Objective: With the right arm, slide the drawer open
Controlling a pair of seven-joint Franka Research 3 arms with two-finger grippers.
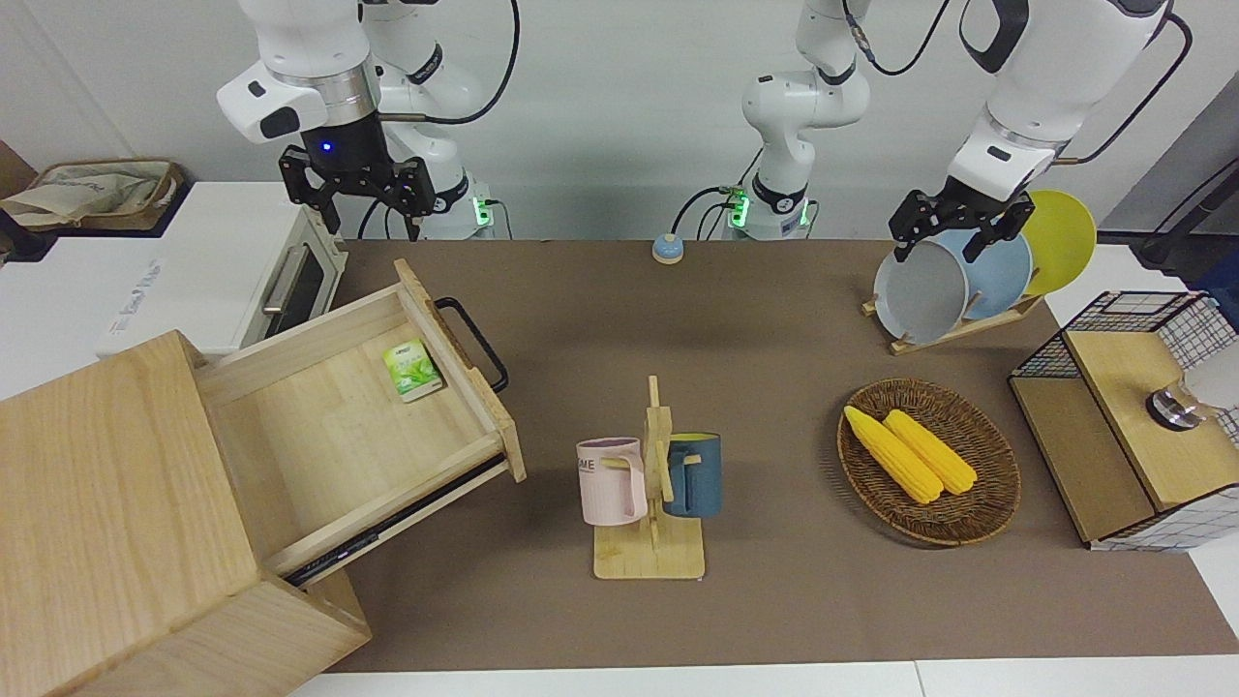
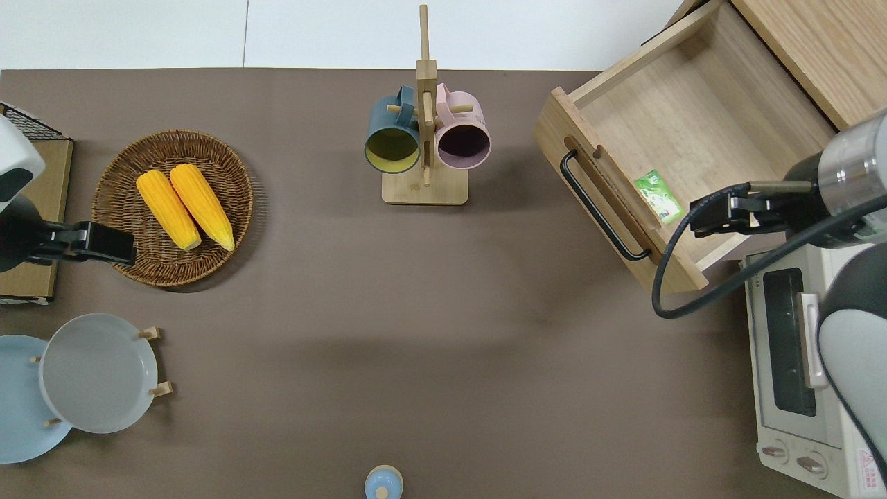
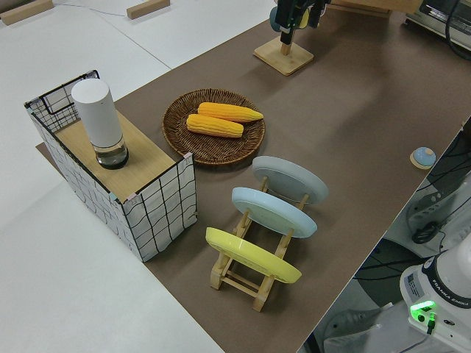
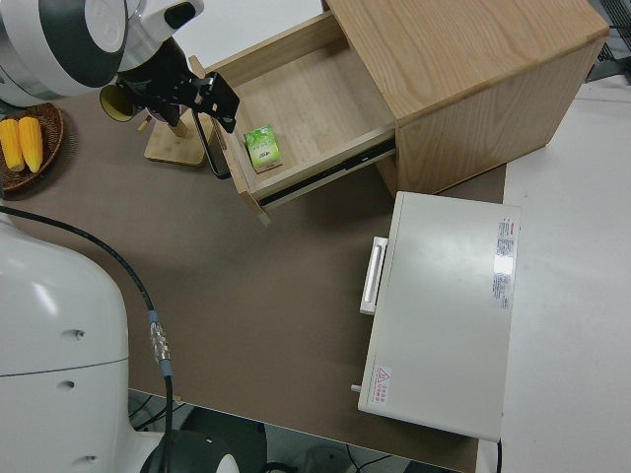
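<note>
Drawer (image 1: 368, 426) pulled out — right pincer (image 1: 360, 198) raised, unladen.

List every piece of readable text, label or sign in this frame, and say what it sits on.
"ME": end of a word on the pink mug; the rest is hidden.
"FRANKA EMIKA": left arm's base.
Red warning triangle: toaster oven; its small print is unreadable.
Toaster oven top logo: too blurred.
Green packet in the drawer: print unreadable.

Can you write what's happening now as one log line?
drawer: open, green packet inside | right gripper: open, off the handle | left arm: parked
</note>
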